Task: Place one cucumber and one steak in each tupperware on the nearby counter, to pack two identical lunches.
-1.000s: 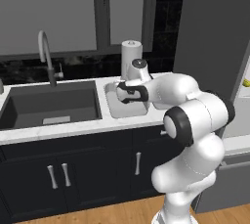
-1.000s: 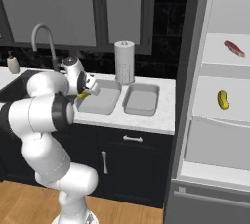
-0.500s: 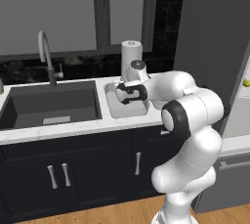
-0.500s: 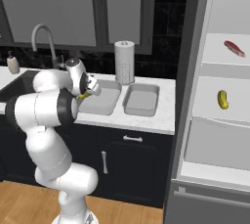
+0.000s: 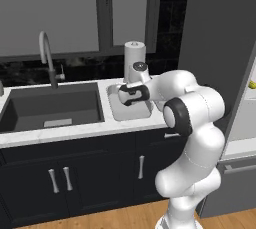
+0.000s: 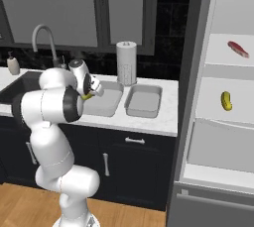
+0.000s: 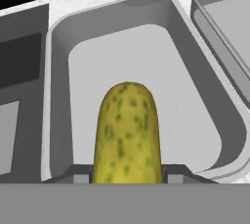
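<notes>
My gripper [image 7: 128, 176] is shut on a yellow-green cucumber [image 7: 128, 130] and holds it just above the left tupperware [image 7: 171, 86], which has nothing inside. The same gripper [image 5: 131, 95] hovers over that tray [image 5: 125, 113] on the white counter [image 5: 60, 133]. From the right, the gripper [image 6: 92, 88] holds the cucumber [image 6: 88, 95] at the near end of the left tupperware [image 6: 108, 103]. The second tupperware [image 6: 144, 99] beside it holds nothing. In the open fridge lie a red-pink steak [image 6: 238, 49] and a second cucumber [image 6: 226, 100].
A paper towel roll [image 6: 126, 63] stands behind the trays. The dark sink basin [image 5: 50, 108] with its faucet [image 5: 47, 55] lies left of them. A soap bottle [image 6: 13, 65] sits at the far left. The open fridge [image 6: 223, 122] is on the right.
The arm's elbow has swung slightly. The gripper, with the cucumber in it, has edged a little further over the left tray.
</notes>
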### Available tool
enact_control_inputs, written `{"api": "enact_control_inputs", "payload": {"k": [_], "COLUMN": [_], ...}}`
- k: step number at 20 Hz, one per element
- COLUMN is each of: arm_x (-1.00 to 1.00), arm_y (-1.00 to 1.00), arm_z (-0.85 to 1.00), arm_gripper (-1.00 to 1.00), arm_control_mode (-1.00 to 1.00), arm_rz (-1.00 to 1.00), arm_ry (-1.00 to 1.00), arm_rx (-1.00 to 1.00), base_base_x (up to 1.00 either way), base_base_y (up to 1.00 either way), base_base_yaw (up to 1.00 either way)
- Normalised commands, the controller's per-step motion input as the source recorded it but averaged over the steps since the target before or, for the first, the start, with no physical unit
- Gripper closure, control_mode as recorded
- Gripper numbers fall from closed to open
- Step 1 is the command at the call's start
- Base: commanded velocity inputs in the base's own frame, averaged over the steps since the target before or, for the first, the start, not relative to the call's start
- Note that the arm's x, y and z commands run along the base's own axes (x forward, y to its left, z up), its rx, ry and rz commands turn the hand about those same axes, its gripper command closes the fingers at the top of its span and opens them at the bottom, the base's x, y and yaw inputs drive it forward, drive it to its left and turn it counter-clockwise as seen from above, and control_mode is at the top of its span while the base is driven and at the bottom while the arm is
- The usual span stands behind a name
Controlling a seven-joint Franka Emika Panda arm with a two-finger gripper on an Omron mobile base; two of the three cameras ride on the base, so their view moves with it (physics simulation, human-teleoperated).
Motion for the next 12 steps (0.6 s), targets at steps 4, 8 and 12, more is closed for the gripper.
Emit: {"api": "enact_control_inputs", "payload": {"k": [4,8,12], "arm_x": [0.11,0.10,0.10], "arm_y": [0.07,0.05,0.02], "arm_z": [-0.07,-0.09,-0.12], "arm_gripper": [1.00,1.00,1.00], "arm_control_mode": [-1.00,-1.00,-1.00], "arm_rz": [0.03,0.03,0.02], "arm_ry": [0.00,0.00,0.00], "arm_rx": [0.00,0.00,0.00], "base_base_x": [0.00,0.00,0.00], "base_base_y": [0.00,0.00,0.00], "base_base_yaw": [0.00,0.00,0.00]}}
